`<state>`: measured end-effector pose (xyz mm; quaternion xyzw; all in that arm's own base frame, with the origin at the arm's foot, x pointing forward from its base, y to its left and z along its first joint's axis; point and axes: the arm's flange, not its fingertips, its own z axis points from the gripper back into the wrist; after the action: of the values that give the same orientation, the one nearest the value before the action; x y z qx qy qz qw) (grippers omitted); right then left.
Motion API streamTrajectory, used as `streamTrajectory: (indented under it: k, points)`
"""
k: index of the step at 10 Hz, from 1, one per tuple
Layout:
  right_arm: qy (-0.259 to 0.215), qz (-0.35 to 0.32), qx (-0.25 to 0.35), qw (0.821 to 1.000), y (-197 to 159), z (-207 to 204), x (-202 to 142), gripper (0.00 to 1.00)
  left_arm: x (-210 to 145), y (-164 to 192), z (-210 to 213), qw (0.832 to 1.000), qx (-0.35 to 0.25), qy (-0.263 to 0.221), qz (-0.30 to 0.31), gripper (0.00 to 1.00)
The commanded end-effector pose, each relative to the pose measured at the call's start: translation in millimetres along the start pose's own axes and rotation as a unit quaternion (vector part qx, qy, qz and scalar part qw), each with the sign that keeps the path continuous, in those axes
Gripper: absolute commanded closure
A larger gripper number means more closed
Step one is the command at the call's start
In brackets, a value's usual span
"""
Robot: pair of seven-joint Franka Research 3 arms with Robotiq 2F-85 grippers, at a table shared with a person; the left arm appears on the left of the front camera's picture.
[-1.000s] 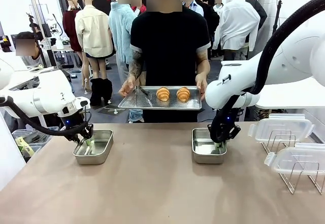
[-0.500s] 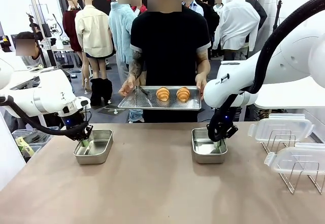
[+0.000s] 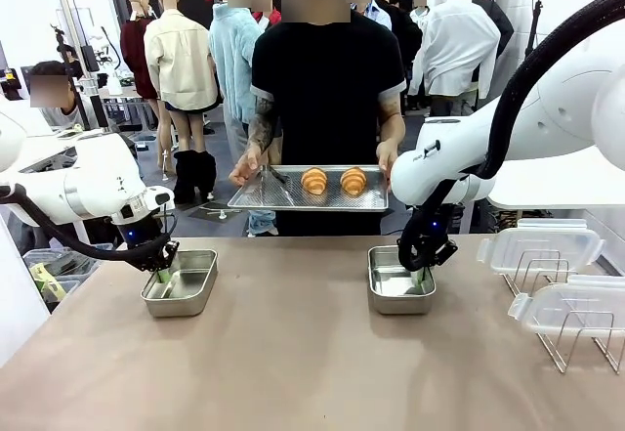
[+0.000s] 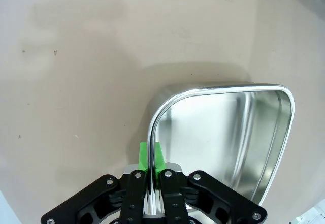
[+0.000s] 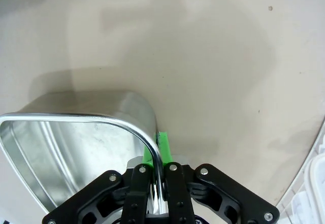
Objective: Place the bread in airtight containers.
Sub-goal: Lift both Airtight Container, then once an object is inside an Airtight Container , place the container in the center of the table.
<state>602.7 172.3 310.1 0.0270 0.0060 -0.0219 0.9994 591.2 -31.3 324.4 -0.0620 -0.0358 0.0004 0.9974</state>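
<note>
Left pincer [image 3: 164,265], closed on the rim of the left pan [image 3: 179,304] near that pan's 10 o'clock corner; the table [image 3: 293,372] is read as a clock face whose 12 o'clock points to the person [image 3: 322,69] at the far side. Right pincer [image 3: 422,269], likewise closed, grips the rim of the right pan [image 3: 400,304] at about its 2 o'clock. Left wrist view: the green pads [image 4: 143,157] squeeze the thin steel rim from both sides just beside a rounded corner of the left pan [image 4: 228,132], whose inside is bare metal. Right wrist view: the pads [image 5: 163,147] pinch the rim in the same way beside a rounded corner of the right pan [image 5: 76,148], also bare inside. Front view: both pans stand on the tan table, the left one toward 10 o'clock and the right one toward 1 o'clock, well apart. Two croissants [image 3: 313,181] [image 3: 353,181] lie side by side on a flat metal tray [image 3: 273,196], nearer its 3 o'clock end. The person's hands [image 3: 244,169] [image 3: 388,162] hold the tray level by its 9 and 3 o'clock edges, in the air beyond the table's 12 o'clock edge. At the table's 3 o'clock, two clear lids [image 3: 540,245] [image 3: 576,309] rest on a wire rack [image 3: 576,348].
</note>
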Motion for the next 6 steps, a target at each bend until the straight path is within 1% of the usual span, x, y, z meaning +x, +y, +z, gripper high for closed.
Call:
streamTrajectory:
  k: [1, 6]
  points:
    - [-0.006, 0.006, 0.002, 1.000, -1.4, -1.9, -1.1, 1.00, 1.2, 0.5, 0.3, 1.000, 0.001, -0.004, -0.001, 1.00]
    - [-0.006, 0.006, 0.002, 1.000, -1.4, -1.9, -1.1, 1.00, 1.2, 0.5, 0.3, 1.000, 0.001, -0.004, -0.001, 1.00]
